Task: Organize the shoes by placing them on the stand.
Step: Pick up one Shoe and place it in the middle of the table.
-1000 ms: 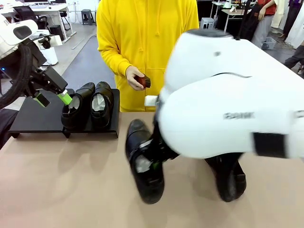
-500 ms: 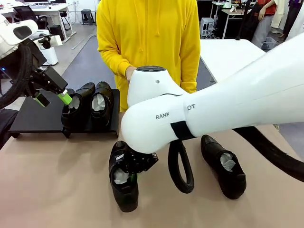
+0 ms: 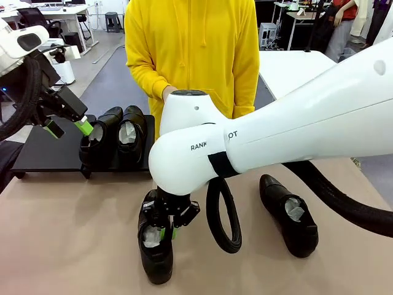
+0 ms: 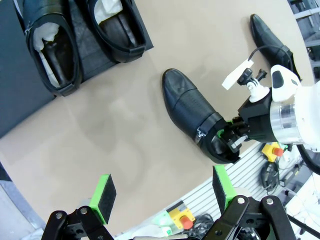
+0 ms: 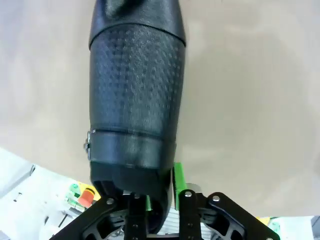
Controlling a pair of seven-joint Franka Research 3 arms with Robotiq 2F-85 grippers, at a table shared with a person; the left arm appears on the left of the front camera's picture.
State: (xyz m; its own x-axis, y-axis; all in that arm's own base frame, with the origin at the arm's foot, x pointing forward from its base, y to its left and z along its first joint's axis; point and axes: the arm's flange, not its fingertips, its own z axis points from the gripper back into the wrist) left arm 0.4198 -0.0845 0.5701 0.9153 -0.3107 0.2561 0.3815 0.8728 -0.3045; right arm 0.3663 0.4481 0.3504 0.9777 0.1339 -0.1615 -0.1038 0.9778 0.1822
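Observation:
Two black shoes (image 3: 101, 138) (image 3: 131, 132) stand side by side on the right part of the black stand (image 3: 43, 153). My left gripper (image 3: 69, 128) hangs open just left of them, nothing between its green pads (image 4: 102, 192). A third shoe (image 3: 156, 258) lies on the tan table in front of the stand, white paper inside. My right gripper (image 3: 166, 228) reaches down at its heel end, its fingers straddling the shoe's side wall (image 5: 132, 90), pads close against it. Another shoe (image 3: 290, 215) lies alone at the right.
A person in a yellow hoodie (image 3: 190, 55) stands at the far edge behind the stand. My right arm's white body and black cable loop (image 3: 224, 215) span the table's middle. The stand's left half (image 4: 15, 90) is bare.
My right arm swung leftward and lower, carrying the shoe from the table's middle toward the front left, where it now rests on the table. The left arm stayed still.

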